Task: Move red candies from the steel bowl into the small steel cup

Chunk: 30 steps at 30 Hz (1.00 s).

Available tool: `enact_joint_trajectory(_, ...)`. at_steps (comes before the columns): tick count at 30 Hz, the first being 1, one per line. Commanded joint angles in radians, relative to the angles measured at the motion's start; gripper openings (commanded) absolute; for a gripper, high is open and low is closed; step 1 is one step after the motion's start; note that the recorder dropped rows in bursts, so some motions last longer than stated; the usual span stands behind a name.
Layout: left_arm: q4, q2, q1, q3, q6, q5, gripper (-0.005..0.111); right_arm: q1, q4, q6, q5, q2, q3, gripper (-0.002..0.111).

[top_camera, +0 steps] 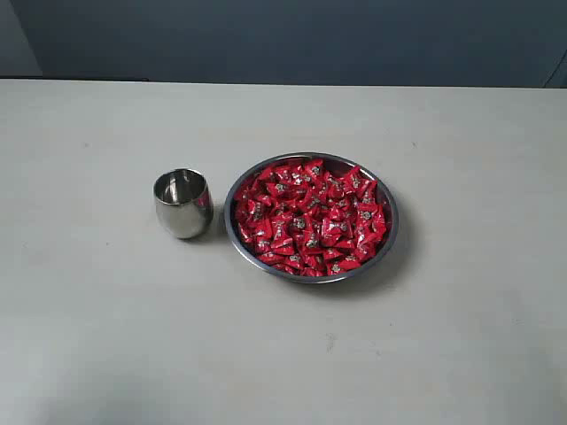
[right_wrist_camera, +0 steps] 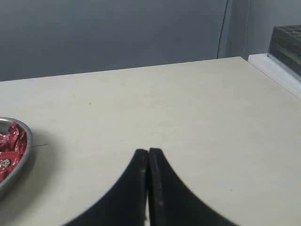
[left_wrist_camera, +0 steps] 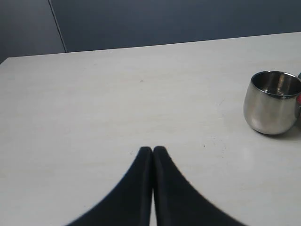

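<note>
The steel bowl [top_camera: 387, 197] sits mid-table, heaped with red candies [top_camera: 310, 217]. Just to its left stands the small steel cup [top_camera: 182, 204], upright and with no candy showing inside. Neither arm appears in the exterior view. In the left wrist view my left gripper [left_wrist_camera: 153, 149] is shut with nothing held, over bare table, and the cup [left_wrist_camera: 272, 102] lies off to one side. My right gripper [right_wrist_camera: 148, 151] is also shut and holds nothing; the bowl's rim [right_wrist_camera: 27, 141] with a few candies [right_wrist_camera: 10, 147] shows at the frame's edge.
The pale table [top_camera: 97, 336] stretches wide around bowl and cup, backed by a dark blue wall [top_camera: 292, 40]. A dark ridged object [right_wrist_camera: 287, 40] sits beyond the table's far corner in the right wrist view.
</note>
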<state>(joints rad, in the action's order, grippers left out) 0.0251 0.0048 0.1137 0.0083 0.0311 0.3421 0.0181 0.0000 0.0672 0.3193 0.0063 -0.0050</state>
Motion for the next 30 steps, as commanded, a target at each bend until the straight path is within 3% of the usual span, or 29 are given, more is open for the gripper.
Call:
enact_joint_trajectory(1, 0.002, -0.005, -0.005, -0.008, -0.002, -0.005, 0.0, -0.006, -0.007, -0.003, -0.007, -0.006, 0.005, 0.0)
enact_joint_trajectory(30, 0.002, -0.005, -0.005, -0.008, -0.002, -0.005, 0.0, -0.006, -0.007, -0.003, -0.008, 0.103, -0.022, 0.0)
